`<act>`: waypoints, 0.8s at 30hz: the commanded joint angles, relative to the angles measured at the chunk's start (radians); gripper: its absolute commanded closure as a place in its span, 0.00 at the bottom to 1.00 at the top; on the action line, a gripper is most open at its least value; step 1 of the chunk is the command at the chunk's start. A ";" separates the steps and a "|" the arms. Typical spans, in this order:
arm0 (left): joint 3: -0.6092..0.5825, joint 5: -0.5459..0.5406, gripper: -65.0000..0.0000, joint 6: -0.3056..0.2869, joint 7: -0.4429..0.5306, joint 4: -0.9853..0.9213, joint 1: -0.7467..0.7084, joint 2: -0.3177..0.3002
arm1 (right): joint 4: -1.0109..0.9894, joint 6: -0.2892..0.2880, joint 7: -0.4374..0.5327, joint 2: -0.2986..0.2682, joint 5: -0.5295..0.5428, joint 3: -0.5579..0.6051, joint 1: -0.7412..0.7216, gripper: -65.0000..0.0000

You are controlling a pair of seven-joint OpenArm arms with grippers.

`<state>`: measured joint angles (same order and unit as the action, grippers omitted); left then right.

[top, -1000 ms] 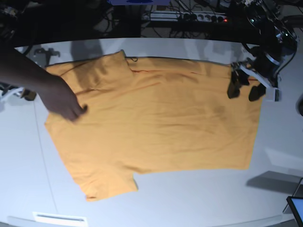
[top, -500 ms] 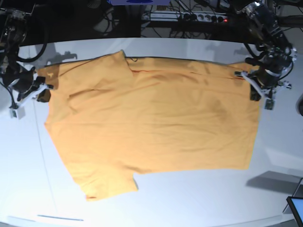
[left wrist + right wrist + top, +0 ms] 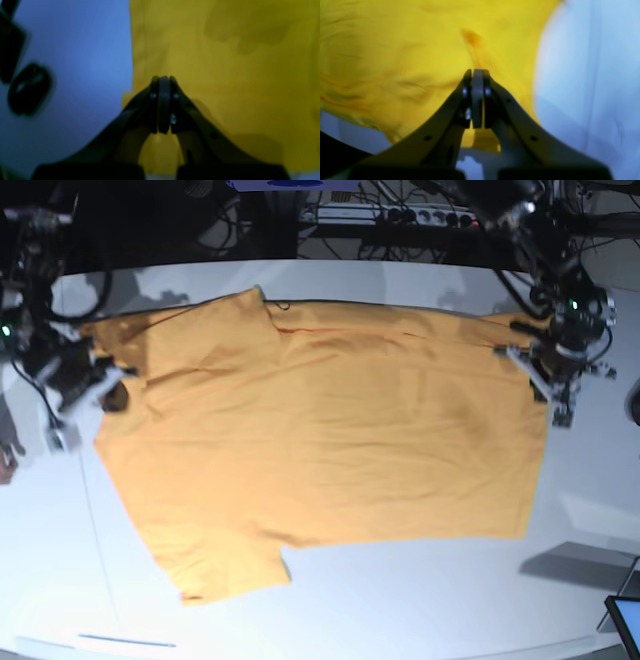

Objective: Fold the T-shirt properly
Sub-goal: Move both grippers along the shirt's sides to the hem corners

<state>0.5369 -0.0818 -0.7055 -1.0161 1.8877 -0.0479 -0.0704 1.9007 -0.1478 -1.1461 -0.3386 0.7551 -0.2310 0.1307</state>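
The orange-yellow T-shirt [image 3: 320, 430] lies spread flat on the white table [image 3: 400, 600], collar toward the back left. My left gripper [image 3: 545, 378] is at the shirt's right edge near the far corner. In the left wrist view the left gripper [image 3: 163, 78] is shut just inside the hem of the T-shirt [image 3: 225, 75], with no cloth showing between the fingers. My right gripper [image 3: 112, 395] is at the shirt's left edge by the sleeve. In the right wrist view the right gripper [image 3: 477, 71] is shut over rumpled fabric of the T-shirt [image 3: 395, 50]. Both wrist views are blurred.
A power strip [image 3: 400, 215] and cables run behind the table's far edge. A screen corner [image 3: 628, 620] shows at the front right. Dark objects [image 3: 27, 87] lie on the table [image 3: 75, 50] beyond the hem. Bare table [image 3: 590, 75] flanks the sleeve.
The person's arm over the left sleeve has left. Both grippers went from open to shut. The right arm came into view at the left edge; the left gripper shifted slightly outward.
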 commanded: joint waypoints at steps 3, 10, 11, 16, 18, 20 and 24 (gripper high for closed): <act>0.001 0.030 1.00 0.007 0.018 -0.136 0.092 -0.015 | 0.010 -0.003 0.008 -0.017 -0.107 0.080 -0.061 1.00; -0.085 0.205 1.00 0.007 0.239 -0.101 -0.066 -0.006 | 0.016 -0.008 0.027 -0.017 -0.204 0.071 0.068 1.00; -0.085 0.202 1.00 0.007 0.248 -0.081 -0.096 -0.001 | 0.026 -0.009 0.044 -0.015 -0.202 0.041 0.094 1.00; -0.070 0.193 1.00 0.007 0.248 -0.001 -0.155 0.014 | 0.039 -0.009 0.102 -0.015 -0.202 -0.001 0.154 1.00; -0.071 0.196 1.00 0.007 0.247 0.000 -0.145 0.014 | 0.039 -0.009 0.102 -0.015 -0.202 0.003 0.140 1.00; -0.073 0.198 1.00 0.007 0.245 -0.003 -0.108 0.016 | 0.033 -0.008 0.073 -0.015 -0.204 0.020 0.090 1.00; -0.067 0.198 1.00 0.007 0.161 -0.056 -0.031 0.021 | 0.001 -0.008 -0.022 -0.003 -0.202 0.054 -0.009 1.00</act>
<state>0.4648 0.1120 -0.7078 -0.8688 1.8179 -0.0853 -0.0395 1.8912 -0.1551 -1.1767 -0.3340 0.5457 -0.1757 0.1291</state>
